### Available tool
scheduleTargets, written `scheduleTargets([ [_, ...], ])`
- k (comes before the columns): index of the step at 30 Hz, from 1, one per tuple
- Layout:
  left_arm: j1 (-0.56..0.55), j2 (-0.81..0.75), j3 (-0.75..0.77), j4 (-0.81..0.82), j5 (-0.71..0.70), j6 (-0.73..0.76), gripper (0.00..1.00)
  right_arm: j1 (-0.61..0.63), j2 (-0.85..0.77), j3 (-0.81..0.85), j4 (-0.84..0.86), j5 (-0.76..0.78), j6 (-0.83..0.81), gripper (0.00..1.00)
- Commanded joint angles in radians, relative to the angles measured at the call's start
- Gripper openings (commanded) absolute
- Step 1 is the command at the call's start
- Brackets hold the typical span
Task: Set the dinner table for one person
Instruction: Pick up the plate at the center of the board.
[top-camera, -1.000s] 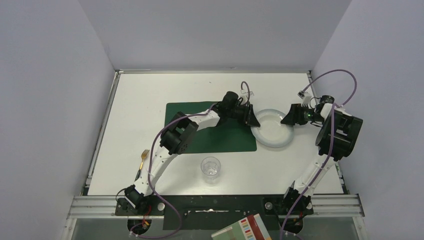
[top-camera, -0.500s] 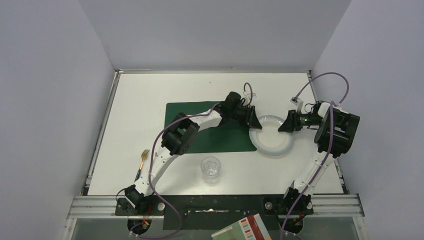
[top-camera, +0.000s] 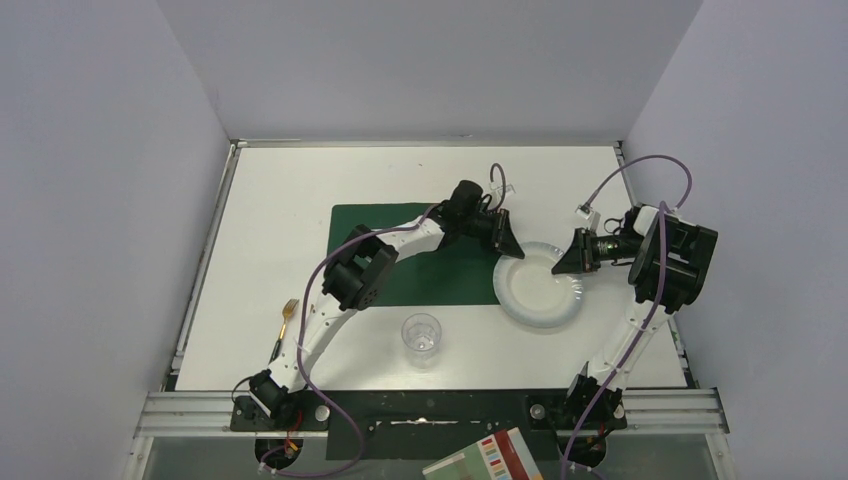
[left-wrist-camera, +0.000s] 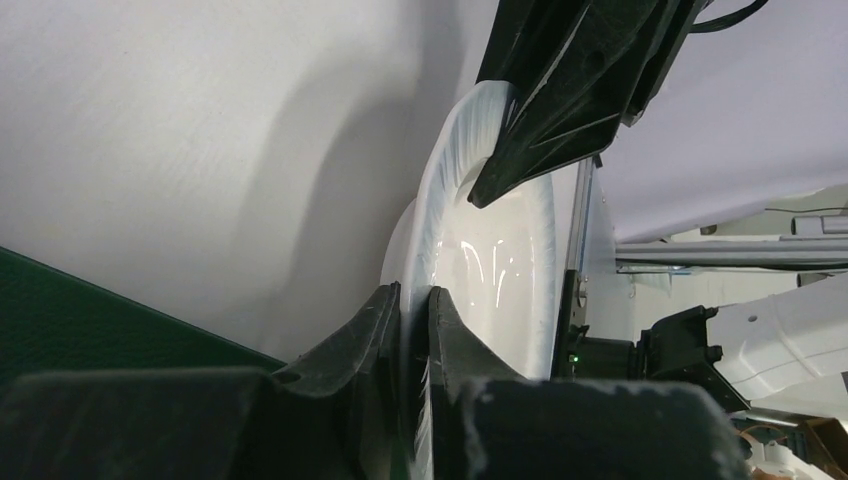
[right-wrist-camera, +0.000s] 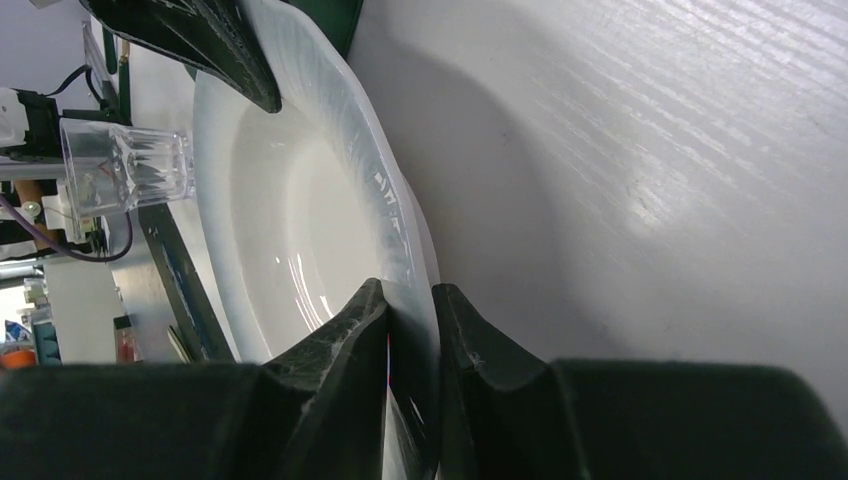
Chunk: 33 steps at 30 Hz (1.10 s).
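On the flat white metal-rimmed dinner table (top-camera: 280, 190), left claw (top-camera: 507, 243) and right claw (top-camera: 562, 262) each clamped on the plate (top-camera: 535, 297)

— Which parts of the plate (top-camera: 538, 292) are covered, seen from above?
— Its rim at eleven o'clock, under the left gripper (top-camera: 505, 246), and at two o'clock, under the right gripper (top-camera: 562, 262).
— And at six o'clock in that view?
— The picture's edge cuts off a booklet (top-camera: 490, 458); its print is too small to read.

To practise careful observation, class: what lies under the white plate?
Under the plate is the white dinner table, in shadow; the plate's left rim reaches the right edge of the green placemat. The spot beneath the plate's centre is covered, so unseen.
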Motion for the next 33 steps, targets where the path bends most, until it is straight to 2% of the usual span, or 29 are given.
scheduleTargets([
  [1,-0.010,0.009,0.068,-0.026,0.009,0.068,0.00,0.013,0.005,-0.006,0.070,0.115,-0.003,0.00],
  [5,-0.010,0.002,0.090,-0.083,0.035,0.095,0.00,0.013,0.000,-0.002,0.096,0.129,0.076,0.00],
  [13,-0.006,-0.044,0.160,-0.310,0.077,0.220,0.00,0.027,-0.071,0.043,-0.017,0.042,0.088,0.00],
  [17,-0.003,-0.087,0.202,-0.451,0.087,0.285,0.00,0.029,-0.075,0.107,-0.150,-0.010,0.037,0.00],
  [21,0.004,-0.138,0.174,-0.466,0.095,0.273,0.00,0.028,-0.024,0.208,-0.339,-0.073,-0.052,0.00],
  [26,0.018,-0.168,0.178,-0.494,0.098,0.286,0.00,0.037,-0.035,0.257,-0.343,-0.055,-0.012,0.00],
  [33,0.093,-0.182,0.183,-0.574,0.106,0.333,0.00,0.083,-0.020,0.333,-0.340,-0.053,0.063,0.00],
])
